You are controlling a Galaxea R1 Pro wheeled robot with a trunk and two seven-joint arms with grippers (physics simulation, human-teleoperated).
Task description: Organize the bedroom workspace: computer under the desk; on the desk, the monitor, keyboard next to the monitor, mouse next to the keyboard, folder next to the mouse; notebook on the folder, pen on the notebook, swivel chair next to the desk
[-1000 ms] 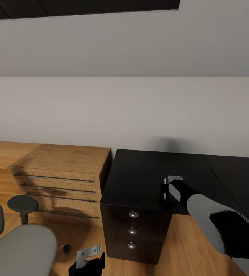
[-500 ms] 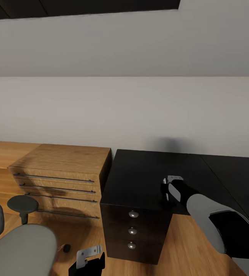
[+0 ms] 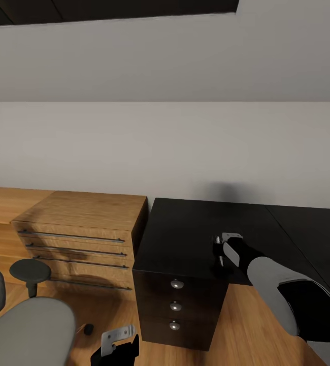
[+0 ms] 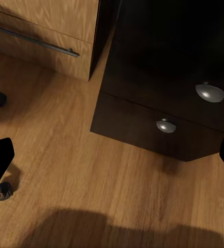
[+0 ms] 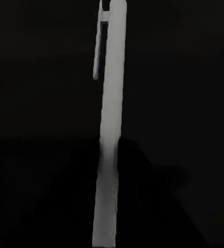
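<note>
The desk [image 3: 185,231] has a bare black top and a black drawer unit [image 3: 177,305] with round silver knobs. My right gripper [image 3: 220,255] hangs just over the top near its front edge, shut on the pen [image 3: 221,257], a thin pale stick held roughly level. Close up in the right wrist view, the pen [image 5: 109,134] shows its clip against the black top. The grey swivel chair [image 3: 28,330] stands at the lower left with a black armrest [image 3: 30,271]. My left gripper [image 3: 117,345] is low beside the chair, open over the wood floor [image 4: 112,160].
A low light-wood cabinet [image 3: 78,229] with long bar handles stands left of the desk against the white wall. A small black lump [image 3: 88,329] lies on the floor between chair and drawers; mouse or castor, I cannot tell. The drawer knobs [image 4: 210,93] face the left wrist camera.
</note>
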